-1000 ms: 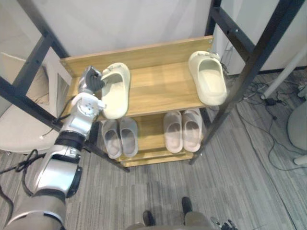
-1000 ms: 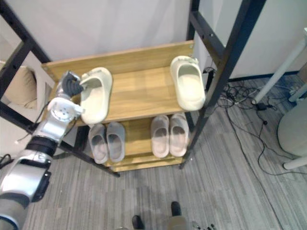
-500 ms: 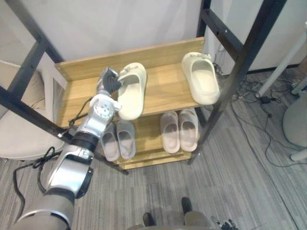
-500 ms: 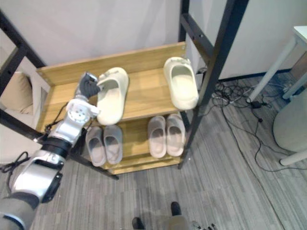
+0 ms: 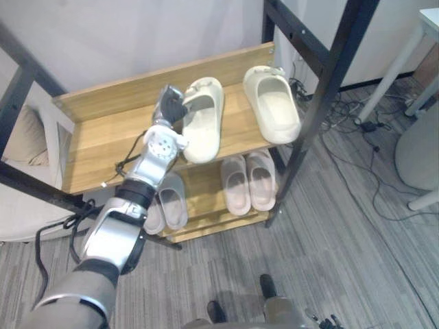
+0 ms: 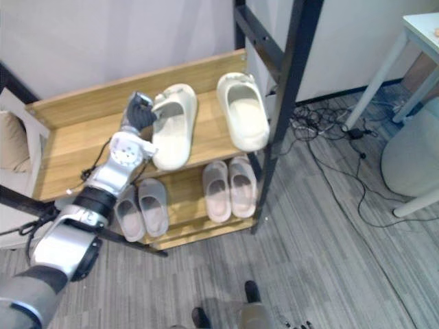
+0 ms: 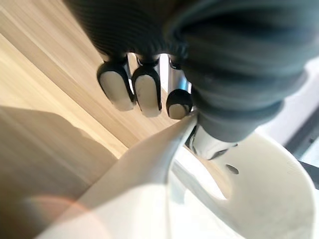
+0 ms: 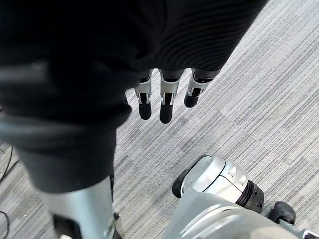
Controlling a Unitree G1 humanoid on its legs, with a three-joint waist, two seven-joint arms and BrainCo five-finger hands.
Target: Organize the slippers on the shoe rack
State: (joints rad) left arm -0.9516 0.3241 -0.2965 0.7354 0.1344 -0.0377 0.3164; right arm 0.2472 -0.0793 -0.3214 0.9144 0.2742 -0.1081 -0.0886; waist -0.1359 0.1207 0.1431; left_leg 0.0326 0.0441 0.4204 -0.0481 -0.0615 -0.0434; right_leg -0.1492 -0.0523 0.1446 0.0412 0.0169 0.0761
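Shoe rack (image 5: 103, 137): wooden, two shelves in a black frame, standing on grey carpet floor (image 5: 343, 260).

Left arm (image 5: 116, 233): reaches up from the rack's front edge, extended across the top shelf towards its back edge, wrist near the middle of the shelf.

Held cream slipper (image 5: 202, 127): at the middle of the top shelf. Its long axis runs front edge to back edge with a slight slant. The toe band points to the back edge and the heel is at the front edge. Whether its sole rests on the shelf cannot be told.

Second cream slipper (image 5: 273, 106): just beside it towards the shelf's right end, apart, same heading.

Lower shelf: a grey pair (image 5: 167, 205) and a pink pair (image 5: 250, 181), toes to the back.

Left robot hand (image 5: 170, 108): at the held slipper's left side wall near the toe band, clamped on that wall. The fingers (image 7: 147, 92) are outside the rim and the thumb inside.

Right robot hand (image 8: 164, 94): fingers straight and apart, hanging over the carpet.
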